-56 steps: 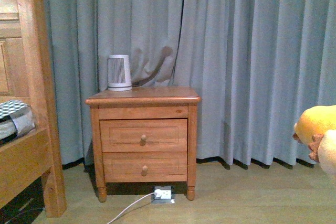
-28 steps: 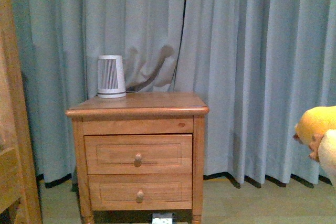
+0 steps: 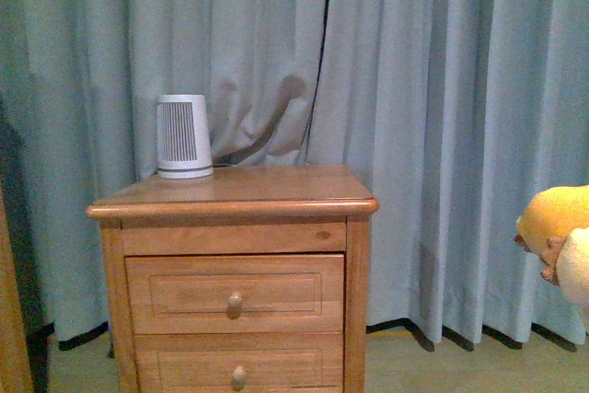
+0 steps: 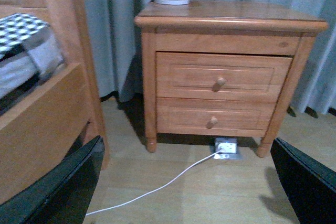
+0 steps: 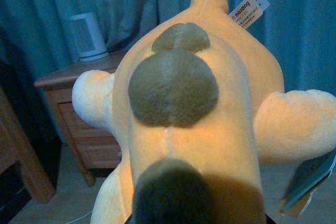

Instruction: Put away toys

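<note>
A: Where do we have the toy?
B: Right of the table, well apart from it, clear of the floor, about level with the top drawer. It fills the right wrist view.
A: Right claw?
B: Buried under the plush; no fingers show. The toy hangs aloft at that wrist, so we judge the claw clamped on it. Left claw is spread wide and empty, low in front of the table.
A: Both drawers are closed. Heater sits at the table's back left corner.
B: So we'd bring the toy in over the bare top, front right, away from the heater. If a drawer is meant, we'd send the left claw to the upper knob and pull straight out.
A: Handling?
B: Soft, likely sags. We'd lower until the table takes its weight, then let go. Mind the cable on the floor at the table's foot.
</note>
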### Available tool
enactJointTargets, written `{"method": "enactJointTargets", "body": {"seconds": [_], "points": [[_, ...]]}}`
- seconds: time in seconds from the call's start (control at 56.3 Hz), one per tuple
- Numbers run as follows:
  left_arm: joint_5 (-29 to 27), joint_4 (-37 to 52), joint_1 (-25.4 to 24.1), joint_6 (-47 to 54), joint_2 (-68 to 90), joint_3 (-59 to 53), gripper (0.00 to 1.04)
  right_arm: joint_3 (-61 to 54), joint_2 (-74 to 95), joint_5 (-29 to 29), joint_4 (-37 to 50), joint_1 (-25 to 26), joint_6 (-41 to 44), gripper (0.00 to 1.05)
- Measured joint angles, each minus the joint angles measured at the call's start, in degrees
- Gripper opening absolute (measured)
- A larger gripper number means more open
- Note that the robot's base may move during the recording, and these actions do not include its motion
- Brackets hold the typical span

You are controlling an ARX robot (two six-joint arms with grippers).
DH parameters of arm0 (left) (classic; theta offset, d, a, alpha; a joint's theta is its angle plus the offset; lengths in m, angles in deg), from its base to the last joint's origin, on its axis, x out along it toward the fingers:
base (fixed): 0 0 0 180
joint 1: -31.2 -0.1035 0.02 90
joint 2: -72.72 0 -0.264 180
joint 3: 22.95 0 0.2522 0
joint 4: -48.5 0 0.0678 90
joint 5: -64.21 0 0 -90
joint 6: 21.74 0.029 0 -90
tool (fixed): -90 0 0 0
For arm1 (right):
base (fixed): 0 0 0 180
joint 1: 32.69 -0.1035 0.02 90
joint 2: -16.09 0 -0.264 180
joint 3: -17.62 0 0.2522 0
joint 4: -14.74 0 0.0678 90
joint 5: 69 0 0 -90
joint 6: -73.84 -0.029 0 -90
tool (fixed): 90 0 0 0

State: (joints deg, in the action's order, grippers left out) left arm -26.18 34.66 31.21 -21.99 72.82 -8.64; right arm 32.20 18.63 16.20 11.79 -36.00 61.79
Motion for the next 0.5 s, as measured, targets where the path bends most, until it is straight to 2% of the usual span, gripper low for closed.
{"method": "enactJointTargets", "body": {"seconds": [0.497], "points": [[0.22, -0.04, 0.09, 0.00, 0.00, 0.00, 0.98, 0.00, -0.04, 0.70, 0.00, 0.09, 0.02, 0.07]]}}
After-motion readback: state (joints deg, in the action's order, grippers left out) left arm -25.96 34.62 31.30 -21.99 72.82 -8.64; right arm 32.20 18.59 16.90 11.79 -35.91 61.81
